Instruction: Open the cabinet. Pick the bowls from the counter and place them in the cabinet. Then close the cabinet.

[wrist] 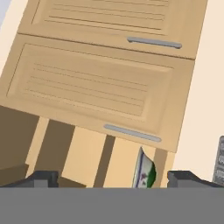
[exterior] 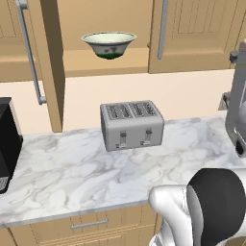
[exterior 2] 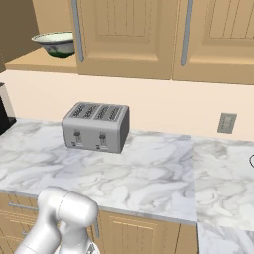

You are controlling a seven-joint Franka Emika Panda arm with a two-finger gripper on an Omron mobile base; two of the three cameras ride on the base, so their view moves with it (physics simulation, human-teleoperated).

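The cabinet (exterior: 197, 33) has its left door (exterior: 50, 62) swung wide open and its right door shut. A deep cream bowl (exterior: 109, 44) with a painted outside and green foot stands upright on the cabinet's bottom shelf (exterior: 86, 65). That bowl (exterior 2: 54, 43) also shows at the upper left of the right base view. In the rolled hand view the bowl (wrist: 146, 173) appears edge-on inside the open cabinet (wrist: 87, 87). My gripper (wrist: 114, 179) is open, with its fingertips (wrist: 41, 178) wide apart and holding nothing. It faces the cabinet from a distance.
A silver four-slot toaster (exterior: 132, 124) stands on the marbled counter (exterior: 72, 173) below the open cabinet. A black appliance (exterior: 7, 144) sits at the counter's left end. A wall outlet (exterior 2: 227, 123) is to the right. Drawers (exterior: 89, 224) run under the counter.
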